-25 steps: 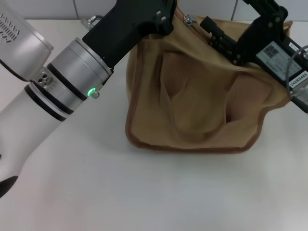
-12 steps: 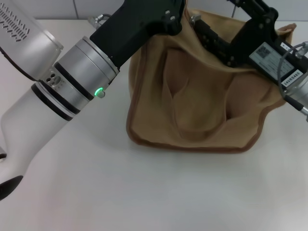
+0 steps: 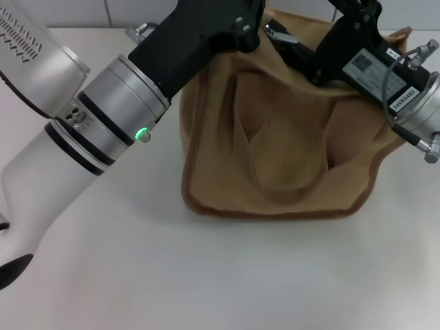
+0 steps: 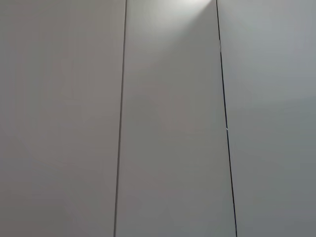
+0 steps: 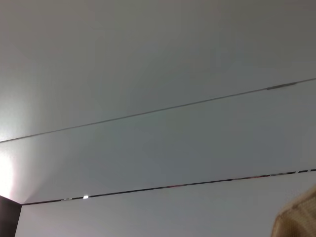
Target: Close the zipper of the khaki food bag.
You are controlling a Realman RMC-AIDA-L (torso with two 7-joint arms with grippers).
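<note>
The khaki food bag (image 3: 289, 144) stands upright on the white table, its front panel creased and one handle lying flat against it. My left gripper (image 3: 237, 24) reaches in from the left to the bag's top left corner. My right gripper (image 3: 285, 40) reaches in from the right and sits on the bag's top edge, close to the left gripper. The zipper line is hidden behind both grippers. A small silver piece (image 3: 278, 31) glints at the right gripper's tip; I cannot tell if it is the slider. A corner of khaki cloth (image 5: 298, 217) shows in the right wrist view.
The white table (image 3: 206, 275) stretches in front of the bag. A small silver metal connector sticks out from my left arm. A tiled wall stands behind; both wrist views show mostly wall tiles.
My right gripper has moved left along the bag's top edge, toward the left gripper. The left arm shifted slightly, then held. The bag's top right corner has lifted a little.
</note>
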